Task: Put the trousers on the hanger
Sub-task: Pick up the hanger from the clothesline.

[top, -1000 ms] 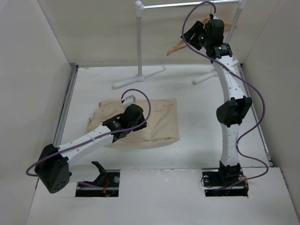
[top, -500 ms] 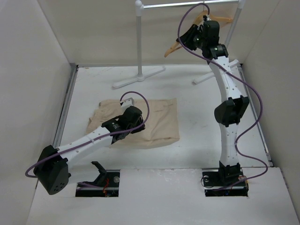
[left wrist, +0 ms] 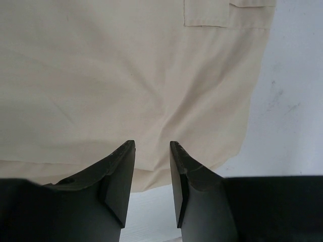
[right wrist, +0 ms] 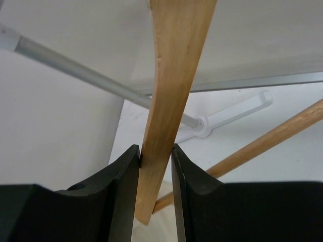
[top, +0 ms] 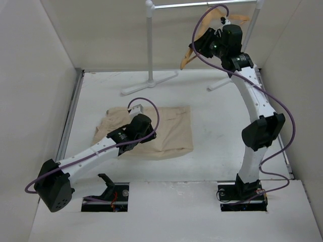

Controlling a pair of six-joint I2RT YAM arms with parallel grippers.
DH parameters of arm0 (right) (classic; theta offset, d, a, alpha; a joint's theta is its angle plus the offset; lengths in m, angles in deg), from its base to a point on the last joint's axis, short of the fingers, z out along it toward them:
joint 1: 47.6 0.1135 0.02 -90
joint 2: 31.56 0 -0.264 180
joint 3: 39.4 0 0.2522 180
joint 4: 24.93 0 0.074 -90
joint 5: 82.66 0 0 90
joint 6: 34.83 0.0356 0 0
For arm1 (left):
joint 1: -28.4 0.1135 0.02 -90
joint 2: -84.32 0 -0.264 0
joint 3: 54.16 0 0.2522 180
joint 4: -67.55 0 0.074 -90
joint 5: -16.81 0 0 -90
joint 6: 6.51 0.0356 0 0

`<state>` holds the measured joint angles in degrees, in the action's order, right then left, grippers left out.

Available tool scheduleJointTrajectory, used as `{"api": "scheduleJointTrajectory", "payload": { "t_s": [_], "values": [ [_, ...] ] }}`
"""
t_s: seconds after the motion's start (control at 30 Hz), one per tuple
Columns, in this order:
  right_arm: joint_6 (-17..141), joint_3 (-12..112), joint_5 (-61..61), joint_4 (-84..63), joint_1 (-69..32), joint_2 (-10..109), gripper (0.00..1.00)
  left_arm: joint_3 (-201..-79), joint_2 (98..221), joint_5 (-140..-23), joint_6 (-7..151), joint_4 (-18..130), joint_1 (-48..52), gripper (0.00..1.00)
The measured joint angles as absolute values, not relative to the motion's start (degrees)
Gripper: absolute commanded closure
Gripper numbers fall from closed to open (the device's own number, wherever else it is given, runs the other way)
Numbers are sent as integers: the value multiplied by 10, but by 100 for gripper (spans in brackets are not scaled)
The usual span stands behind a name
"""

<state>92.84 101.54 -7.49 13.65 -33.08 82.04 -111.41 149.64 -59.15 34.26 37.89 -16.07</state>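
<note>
We see the trousers (top: 169, 132) lying folded flat on the white surface (top: 217, 136), left of centre and just in front of the white rack (top: 150, 48) at the back. In the left wrist view the beige cloth (left wrist: 126, 75) fills most of the frame, with a pocket flap (left wrist: 206, 12) near the top edge and bare surface to the right.

The left gripper (left wrist: 152, 146) sits low over the near edge of the trousers. Its two dark fingers are spread a narrow way apart with nothing between them. We cannot tell whether the tips touch the cloth.

The right gripper (right wrist: 156, 148) is raised high beside the rack's rail (right wrist: 75, 63) and is pinching one flat wooden arm of the hanger (right wrist: 176, 60). Its fingers are pressed against both faces of the wood. The hanger's round crossbar (right wrist: 272, 136) runs off to the right. From above, the hanger (top: 186, 56) tilts, its tan tip pointing down to the left.
</note>
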Motion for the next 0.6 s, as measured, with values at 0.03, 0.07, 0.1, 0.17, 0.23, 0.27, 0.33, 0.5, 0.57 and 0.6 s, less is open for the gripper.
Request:
{"api": "scheduleJointTrajectory", "payload": {
  "t_s": [0.03,0.07,0.1,0.17,0.23,0.27,0.33,0.5,0.57,0.6],
  "values": [
    [929,991,-75,129,-326,803,78,-1114,1496,-592,343,379,-158,66],
    [929,967,-75,119,-321,785,78,-1114,1495,-593,343,379,-157,64],
    [929,942,-75,107,-317,768,78,-1115,1493,-593,343,378,-154,62],
    [928,902,-75,89,-309,742,79,-1117,1490,-594,343,376,-145,60],
    [929,866,-77,68,-304,723,81,-1127,1490,-597,344,372,-133,60],
    [929,852,-78,58,-303,718,82,-1133,1490,-599,345,372,-127,60],
    [932,835,-81,40,-303,715,84,-1148,1490,-603,348,372,-117,60],
    [963,802,-96,-23,-304,714,86,-1178,1491,-607,356,375,-110,60],
    [985,784,-103,-60,-305,708,86,-1179,1491,-607,358,377,-110,60],
    [998,770,-107,-81,-306,702,86,-1179,1491,-607,359,375,-110,60]
  ]
}}
